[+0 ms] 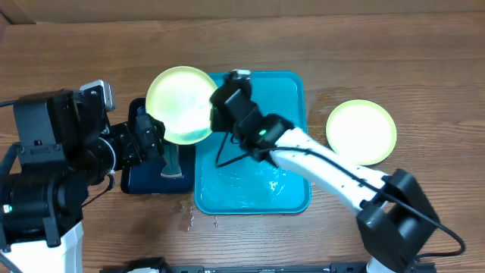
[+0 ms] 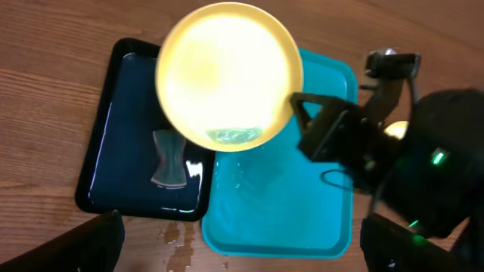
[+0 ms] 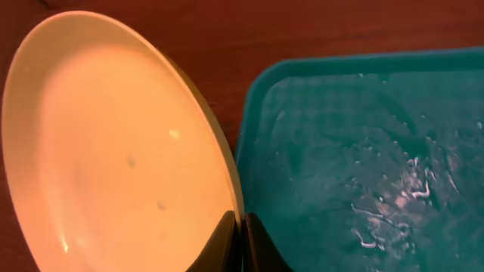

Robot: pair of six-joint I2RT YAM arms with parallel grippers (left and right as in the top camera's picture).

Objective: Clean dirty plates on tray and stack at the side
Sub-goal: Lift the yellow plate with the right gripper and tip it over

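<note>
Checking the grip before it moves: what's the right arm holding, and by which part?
A yellow-green plate, pinched at its rim by the right gripper.

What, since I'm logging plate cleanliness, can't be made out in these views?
Held plate: glare washes out its face in the left wrist and overhead views; its underside is turned away.
Side plate: overhead glare; single or stacked, unclear.
Right hand: the right wrist frame edge cuts off all but its fingertips.
Grey item on black tray: too small to identify.
</note>
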